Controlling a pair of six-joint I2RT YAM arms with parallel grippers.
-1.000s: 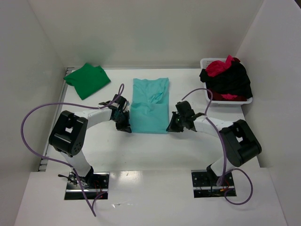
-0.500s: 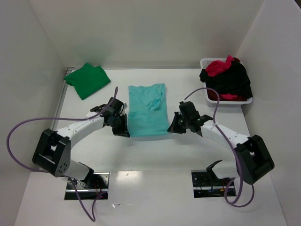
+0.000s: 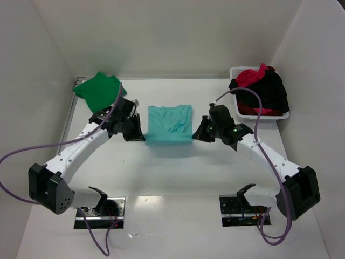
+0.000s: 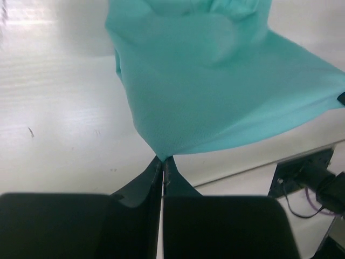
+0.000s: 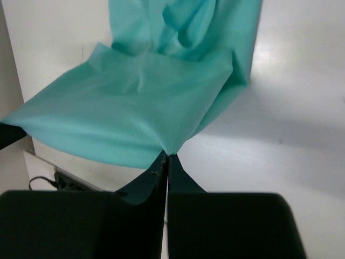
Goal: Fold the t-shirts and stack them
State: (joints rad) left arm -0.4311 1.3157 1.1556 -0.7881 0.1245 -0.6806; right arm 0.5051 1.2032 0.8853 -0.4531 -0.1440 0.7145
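White table (image 3: 178, 172) inside pale walls.

Far left: green shirt (image 3: 99, 91), folded, flat near the back corner, its near right corner under the left arm.

Next along: left gripper (image 3: 141, 136), clamped tight on the near left corner of the teal shirt (image 3: 170, 123). In the wrist view, jaws closed with only cloth between them, hem lifted off the surface.

Centre: teal shirt partly doubled over, far portion resting on the table, near hem raised and stretched between the two arms.

Right of it: right gripper (image 3: 197, 135), likewise pinched tight on the near right corner, cloth taut from the tips.

Far right: white basket (image 3: 235, 69) against the wall, heaped with a black shirt (image 3: 269, 94) and a red shirt (image 3: 252, 77).

Judged step: carrying the near hem toward the far edge to halve the shirt.

Advised:
- Move both corners at matching height and pace.
- Hold mild tension across the hem to prevent sag or twist.
- Lay the hem square on the far edge, then lower and release together.

Likely fault: bunched fabric in the middle trapped under the fold.

Stacking with the green shirt not yet done.
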